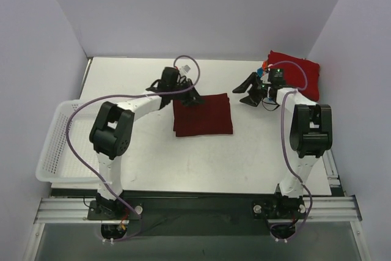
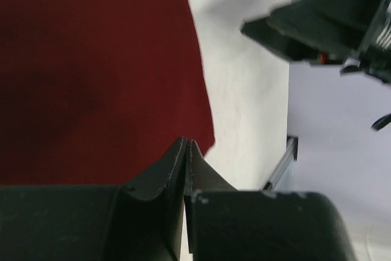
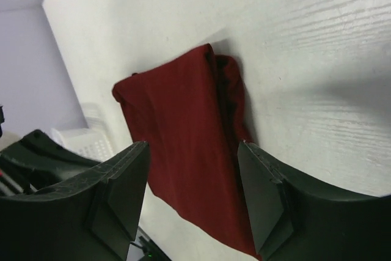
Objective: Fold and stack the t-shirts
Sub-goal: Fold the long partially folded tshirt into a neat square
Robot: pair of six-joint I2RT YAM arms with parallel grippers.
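Now | left pincer (image 2: 186, 145) pressed together at maroon t-shirt (image 2: 91, 77) edge | right pincer (image 3: 192, 146) spread nearby

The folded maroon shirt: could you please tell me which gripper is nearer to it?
Left. The left gripper sits at the maroon shirt's far left corner; the right gripper hangs beyond its right edge, apart.

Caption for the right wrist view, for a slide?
Right tool, open, facing the folded maroon t-shirt that lies on the white table.
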